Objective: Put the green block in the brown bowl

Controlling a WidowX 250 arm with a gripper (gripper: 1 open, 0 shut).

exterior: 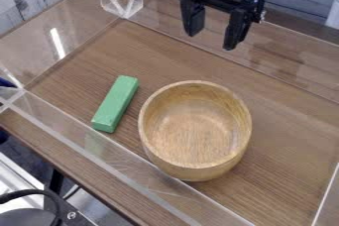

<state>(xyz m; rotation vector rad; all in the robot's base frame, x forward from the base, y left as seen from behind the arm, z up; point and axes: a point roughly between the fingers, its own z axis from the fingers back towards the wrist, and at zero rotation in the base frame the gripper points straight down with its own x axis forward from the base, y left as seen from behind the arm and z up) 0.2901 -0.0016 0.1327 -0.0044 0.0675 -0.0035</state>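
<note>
The green block (115,102) lies flat on the wooden table, a bright green bar angled slightly, just left of the brown bowl (196,128). The bowl is round, light tan wood with thick walls, and nothing lies inside it. My gripper (216,28) hangs high at the back of the scene, pointing down, with its two black fingers (193,17) spread apart and nothing between them. It is well away from both the block and the bowl.
A clear acrylic wall (79,136) borders the table (119,52) along the front and left sides. A clear plastic corner piece (122,0) stands at the back left.
</note>
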